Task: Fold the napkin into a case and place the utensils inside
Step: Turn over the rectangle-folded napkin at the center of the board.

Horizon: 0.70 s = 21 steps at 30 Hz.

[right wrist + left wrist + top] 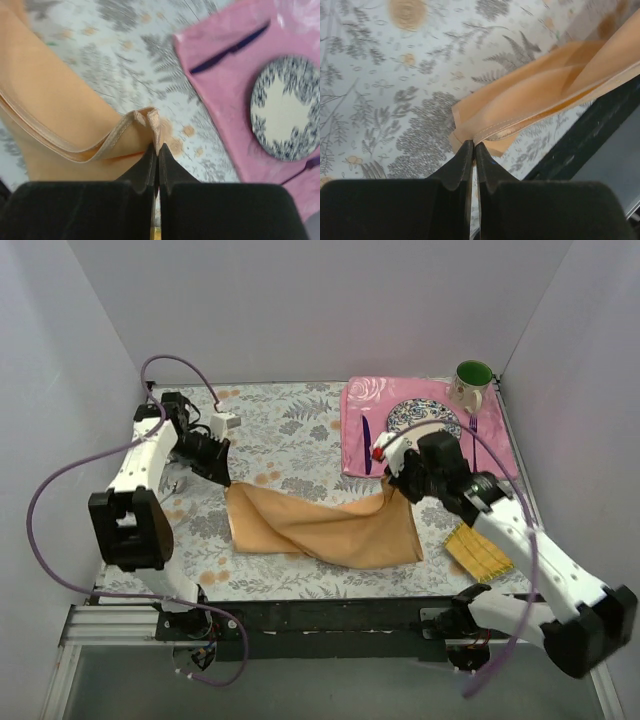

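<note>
Left gripper [472,147] and right gripper [156,148] each pinch a far corner of the peach napkin [320,530], lying mid-table near-left of the pink placemat [352,420]; best to carry both corners together, level and taut, so edges land aligned.

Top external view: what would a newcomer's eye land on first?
The peach-orange napkin sags in the middle, its far corners pinched by the shut left hand and right hand. Behind the right hand, a pink placemat carries a patterned plate, with a green-lined mug at its far right corner.
</note>
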### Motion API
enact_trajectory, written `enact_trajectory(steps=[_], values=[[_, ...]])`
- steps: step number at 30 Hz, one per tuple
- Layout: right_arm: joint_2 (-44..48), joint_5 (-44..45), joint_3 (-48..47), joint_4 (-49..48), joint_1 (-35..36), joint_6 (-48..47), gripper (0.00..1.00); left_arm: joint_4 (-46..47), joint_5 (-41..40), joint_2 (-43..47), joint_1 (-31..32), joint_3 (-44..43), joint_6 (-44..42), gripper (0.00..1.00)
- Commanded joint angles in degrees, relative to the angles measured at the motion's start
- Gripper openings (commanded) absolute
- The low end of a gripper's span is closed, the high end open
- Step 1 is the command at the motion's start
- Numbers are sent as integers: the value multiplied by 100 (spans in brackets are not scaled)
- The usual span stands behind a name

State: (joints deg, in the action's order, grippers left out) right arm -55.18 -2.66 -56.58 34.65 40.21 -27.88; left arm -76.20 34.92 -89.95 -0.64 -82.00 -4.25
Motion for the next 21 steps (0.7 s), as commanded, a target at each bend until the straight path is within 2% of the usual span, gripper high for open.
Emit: enact_trajectory(steps=[1, 4, 5, 9, 12, 21], values=[[-1403, -1008, -764, -758, -1654, 590, 1, 746, 121, -715, -392, -877, 1776, 0], [-2169, -1360, -1047, -916, -1910, 766, 1, 1177, 94, -1506, -393, -1335, 2445, 0], [-2303, -1508, -1074, -1030, -1972, 775, 1, 1274, 86, -1986, -393, -1728, 2560, 0], [-2796, -1563, -978, -1417, -2096, 740, 1, 1591, -160, -2851, -366, -2338, 2877, 0], [-3051, -1475, -987, -1627, -2166, 740, 1, 1740, -345, -3203, -305, -2540, 2947, 0], [-3815, -1133, -1530, -1998, -2219, 951, 1, 2496, -872, -3414, -59, -2532, 3141, 0]])
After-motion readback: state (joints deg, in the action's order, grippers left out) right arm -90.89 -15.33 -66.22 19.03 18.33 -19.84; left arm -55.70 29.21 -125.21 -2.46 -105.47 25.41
